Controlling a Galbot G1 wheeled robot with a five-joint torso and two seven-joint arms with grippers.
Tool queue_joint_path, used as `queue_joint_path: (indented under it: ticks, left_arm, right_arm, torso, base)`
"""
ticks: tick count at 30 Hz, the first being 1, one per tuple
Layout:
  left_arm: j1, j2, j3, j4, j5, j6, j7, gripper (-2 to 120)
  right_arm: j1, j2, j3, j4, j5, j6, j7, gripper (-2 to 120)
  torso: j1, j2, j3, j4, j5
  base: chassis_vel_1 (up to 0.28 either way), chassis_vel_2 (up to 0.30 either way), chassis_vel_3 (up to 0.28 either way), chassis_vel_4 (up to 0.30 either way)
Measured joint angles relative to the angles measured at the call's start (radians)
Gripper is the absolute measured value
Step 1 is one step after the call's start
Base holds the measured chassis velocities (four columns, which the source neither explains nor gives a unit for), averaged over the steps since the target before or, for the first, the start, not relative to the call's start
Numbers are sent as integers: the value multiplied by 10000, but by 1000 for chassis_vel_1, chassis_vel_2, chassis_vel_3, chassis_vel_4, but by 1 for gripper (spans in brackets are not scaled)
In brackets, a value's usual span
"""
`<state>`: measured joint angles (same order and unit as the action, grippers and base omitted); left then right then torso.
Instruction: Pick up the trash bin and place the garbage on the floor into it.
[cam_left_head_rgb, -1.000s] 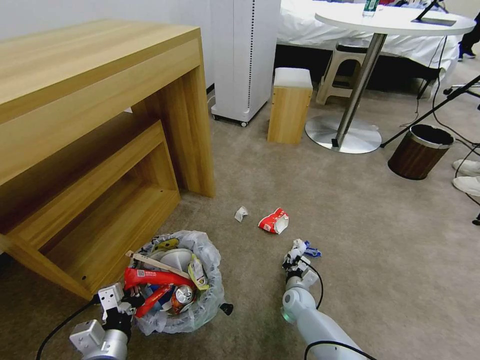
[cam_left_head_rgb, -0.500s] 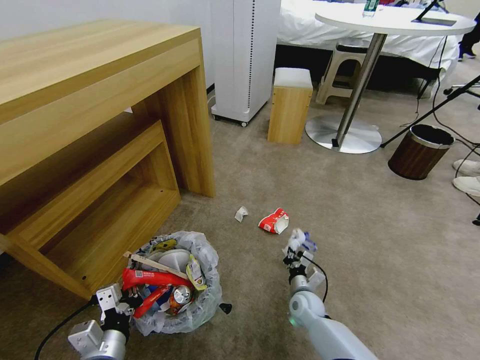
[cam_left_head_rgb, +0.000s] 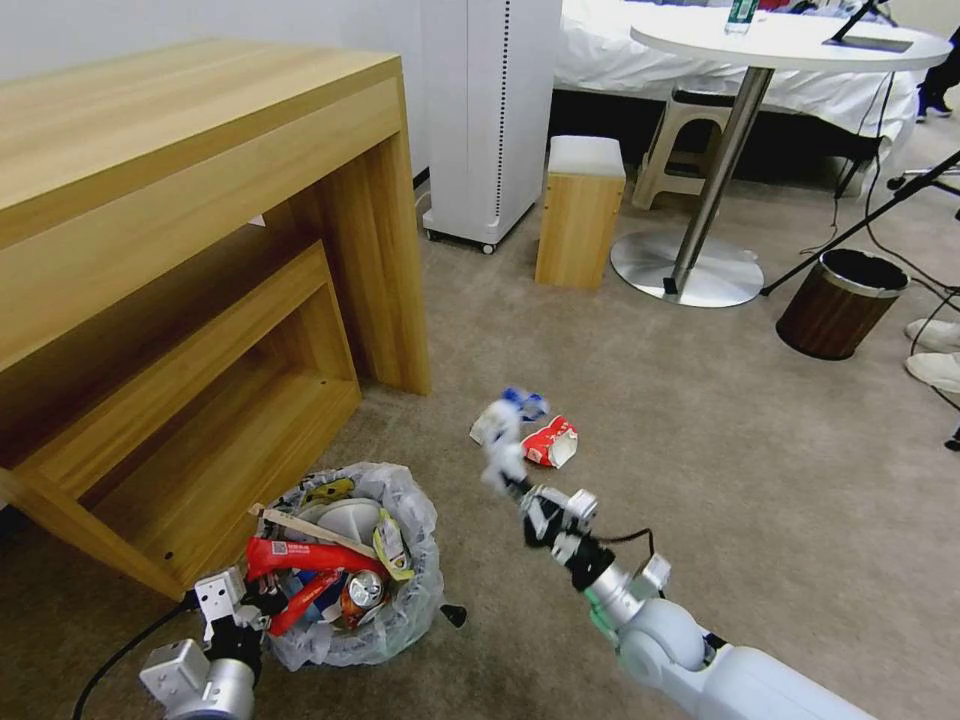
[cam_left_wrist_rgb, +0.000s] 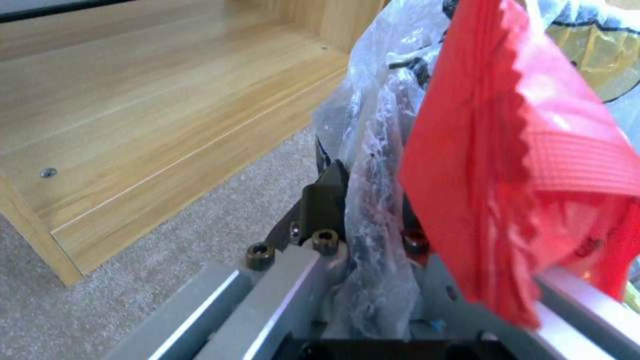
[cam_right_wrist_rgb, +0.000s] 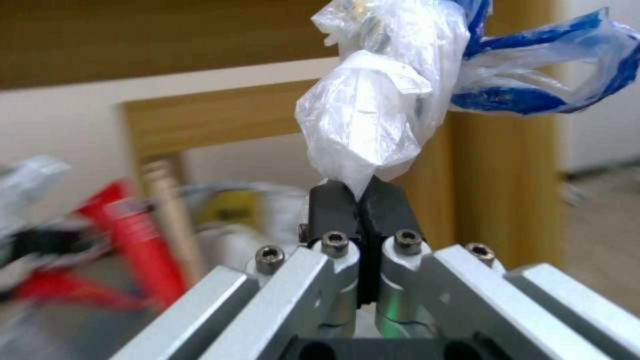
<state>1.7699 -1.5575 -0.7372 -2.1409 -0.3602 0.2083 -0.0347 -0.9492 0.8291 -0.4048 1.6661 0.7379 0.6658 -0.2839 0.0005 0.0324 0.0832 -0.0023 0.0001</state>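
My right gripper (cam_right_wrist_rgb: 360, 200) is pinched tight on a crumpled white-and-blue plastic wrapper (cam_right_wrist_rgb: 393, 90), held in the air above the floor (cam_left_head_rgb: 700, 480), close to a red wrapper (cam_left_head_rgb: 550, 442) and a scrap of crumpled paper (cam_left_head_rgb: 481, 428) lying there. My left gripper (cam_left_wrist_rgb: 360, 220) is clamped on the bag-lined rim of the trash bin (cam_left_head_rgb: 400, 610), which sits full of litter beside the wooden desk (cam_left_head_rgb: 200, 200).
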Motion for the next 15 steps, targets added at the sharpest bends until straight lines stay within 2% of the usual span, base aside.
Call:
queue_joint_path:
  ticks: [6,8,9,11,15]
  left_arm:
    - [-45,-44,40,26,57,0,-3,1]
    - [-72,-86,104,51,126,0,-3,1]
    - [-72,-86,104,51,126,0,-3,1]
    - [-81,-122,151,58,186,4,10,1]
    - [-91,-152,174,48,225,12,32,1]
  right_arm:
    - [593,-446,-683,163,-490,149,-749,0]
    - [1340,-736,-1472,421,-419,138,-949,0]
    - [1340,-736,-1472,421,-419,138,-949,0]
    - [2333,-873,-2367,585,-142,-1,-910,0]
    - [3672,-794,-3683,598,400,-251,-586,0]
  torso:
    - [0,0,0,0,-1]
    - [0,0,0,-2,0]
    - [0,0,0,-2,0]
    - [0,0,0,0,-4]
    - [1,0,1,2,-4]
  base:
    - [0,0,0,0]
    - [0,0,0,0]
    - [0,0,0,0]
    - [0,0,0,0]
    - [0,0,0,0]
